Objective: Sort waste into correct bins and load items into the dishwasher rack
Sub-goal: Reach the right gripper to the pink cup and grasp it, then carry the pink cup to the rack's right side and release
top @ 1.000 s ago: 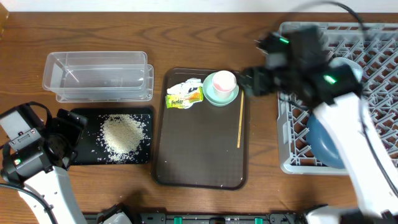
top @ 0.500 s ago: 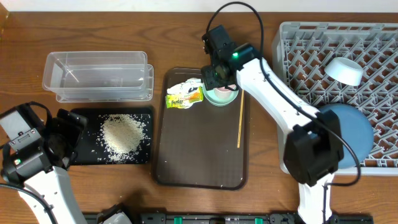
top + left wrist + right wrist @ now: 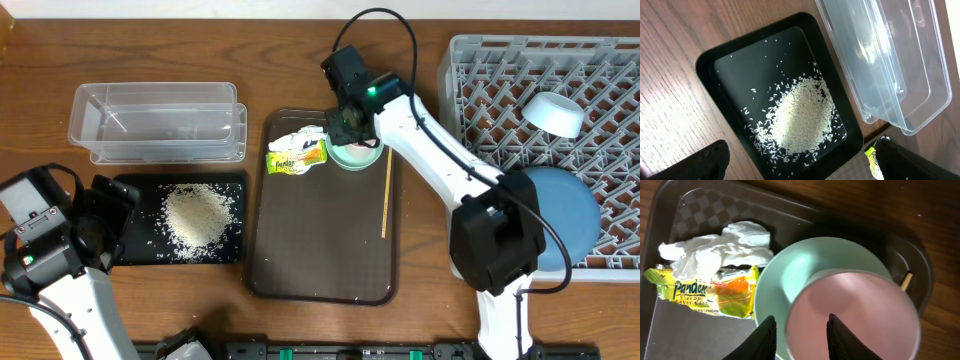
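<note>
My right gripper [image 3: 348, 128] hangs open over the small pale pink cup [image 3: 865, 315], which stands inside the mint green bowl [image 3: 360, 156] at the back of the brown serving tray. In the right wrist view the gripper [image 3: 801, 317] straddles the cup's left wall, with one finger over the mint bowl [image 3: 805, 265] and one over the cup's inside. The crumpled wrapper [image 3: 297, 152] lies just left of the bowl. The rice [image 3: 200, 215] lies heaped on the black tray [image 3: 120, 190]. My left gripper [image 3: 800, 170] is open and empty above that tray's left end.
The clear tub [image 3: 157, 122] stands behind the black tray. The brown serving tray [image 3: 320, 240] holds a wooden chopstick [image 3: 386, 195]. The grey rack [image 3: 500, 80] at the right holds the upturned white bowl [image 3: 555, 113] and the blue plate [image 3: 560, 215].
My right arm has swung left from the rack to the back of the serving tray, over the cup and bowl. The left arm has not moved.
</note>
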Available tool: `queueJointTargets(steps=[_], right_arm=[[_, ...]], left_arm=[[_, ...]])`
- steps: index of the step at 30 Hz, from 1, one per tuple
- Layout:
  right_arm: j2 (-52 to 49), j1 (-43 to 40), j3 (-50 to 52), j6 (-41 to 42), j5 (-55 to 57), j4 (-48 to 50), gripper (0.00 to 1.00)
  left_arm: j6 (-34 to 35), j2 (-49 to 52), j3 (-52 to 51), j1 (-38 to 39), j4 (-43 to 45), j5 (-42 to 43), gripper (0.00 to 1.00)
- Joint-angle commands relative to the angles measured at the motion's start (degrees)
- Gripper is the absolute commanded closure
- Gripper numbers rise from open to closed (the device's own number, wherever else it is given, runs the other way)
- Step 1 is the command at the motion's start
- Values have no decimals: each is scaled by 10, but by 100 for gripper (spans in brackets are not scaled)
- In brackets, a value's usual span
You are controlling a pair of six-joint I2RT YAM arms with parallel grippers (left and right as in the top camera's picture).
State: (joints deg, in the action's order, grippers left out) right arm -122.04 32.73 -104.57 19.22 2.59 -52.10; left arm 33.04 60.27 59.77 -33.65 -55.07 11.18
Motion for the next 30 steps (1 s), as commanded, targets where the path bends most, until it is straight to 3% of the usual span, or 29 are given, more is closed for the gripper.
queueJointTargets(steps=[1, 7, 11, 14, 23, 30], right_arm=[[-15, 14, -14, 5, 11, 2, 67], [-20, 15, -14, 10, 19, 3, 68], [-20, 15, -14, 16, 19, 3, 90], [-19, 15, -15, 16, 16, 1, 99], [16, 2, -93, 15, -36, -41, 99], [123, -95, -173, -3, -46, -116, 99]], left_arm=[[1, 0, 11, -2, 1, -8, 5], [1, 0, 11, -2, 1, -8, 4], [1, 0, 11, -2, 1, -8, 5], [1, 0, 11, -2, 1, -8, 5], [1, 0, 11, -2, 1, -8, 5], [1, 0, 11, -2, 1, -8, 4]])
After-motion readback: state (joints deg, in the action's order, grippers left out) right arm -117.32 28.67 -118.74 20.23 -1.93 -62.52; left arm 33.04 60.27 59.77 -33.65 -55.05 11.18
